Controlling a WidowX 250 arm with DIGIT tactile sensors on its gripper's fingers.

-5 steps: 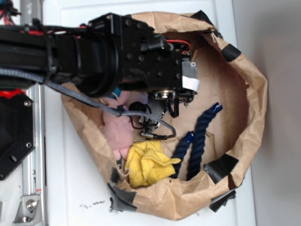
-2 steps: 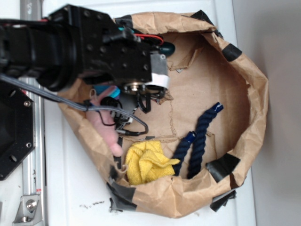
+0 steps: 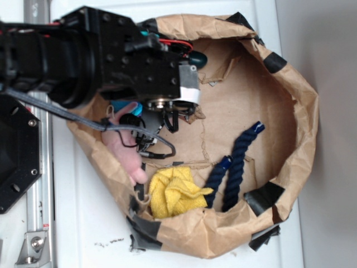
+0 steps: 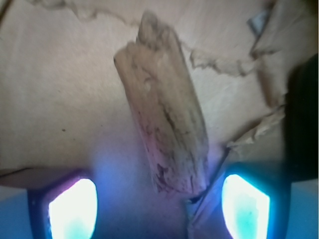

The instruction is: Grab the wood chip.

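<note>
Brown paper bag (image 3: 290, 111) holds one yellow cloth (image 3: 173, 192), two blue rope pieces (image 3: 237, 162), one pink plush (image 3: 127, 153) and one dark green thing (image 3: 197, 58). No readable writing. One wood chip (image 4: 167, 132) lies flat on the paper in the wrist view, centred between the gripper (image 4: 158, 206) fingers (image 4: 72, 206), which stand apart, not touching it. Exterior view: gripper (image 3: 173, 120) hangs over the bag's left part.
</note>
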